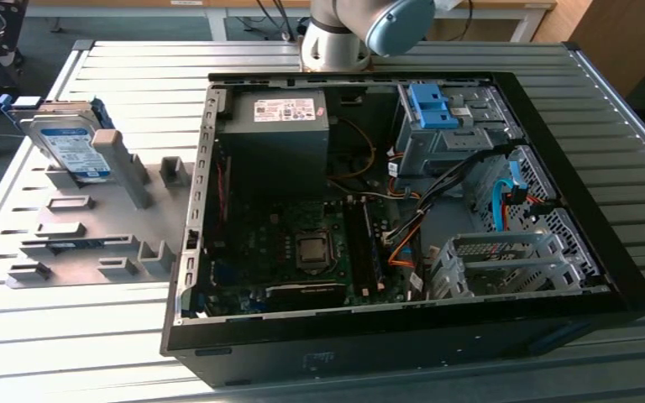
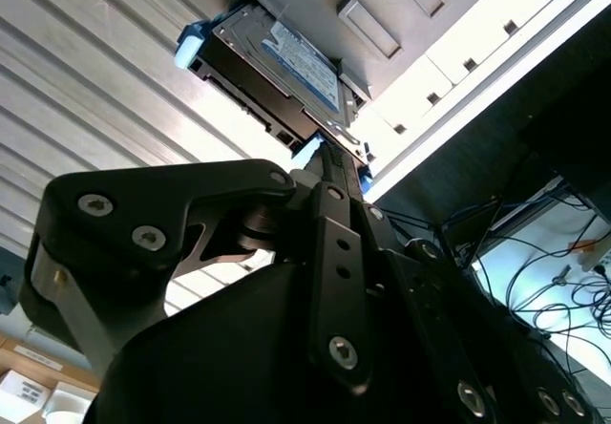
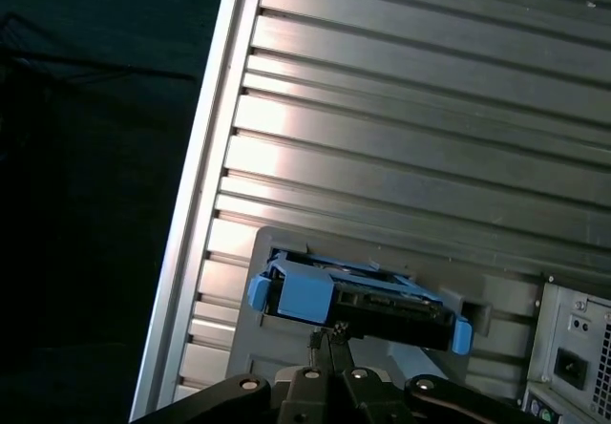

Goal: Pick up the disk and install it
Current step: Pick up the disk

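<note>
While the arm hangs over the bench, the slatted metal table spreads out far ahead of the gripper, filling the ground beyond its fingertips. In the exterior view the table carries an open black computer case lying on its side. In the first wrist view, a corner of that case shows off to one side of the gripper rather than straight ahead of it.

Inside the case sit a grey power supply box with a white sticker, a green motherboard, a metal drive cage and a bare blue bracket. Just beside the case lies a flat grey fixture plate with raised blocks and slots.

The disk stands on edge in that plate, tilted, its white-and-blue label facing outward and its blue rail frame around the edges. In both wrist views the disk lies directly ahead of the fingertips, on the line along which the fingers point. It rests in the fixture and is not in the gripper's grasp.

The gripper is clenched on nothing: in the first wrist view its two fingers meet at their tips with only a hairline between them.
</note>
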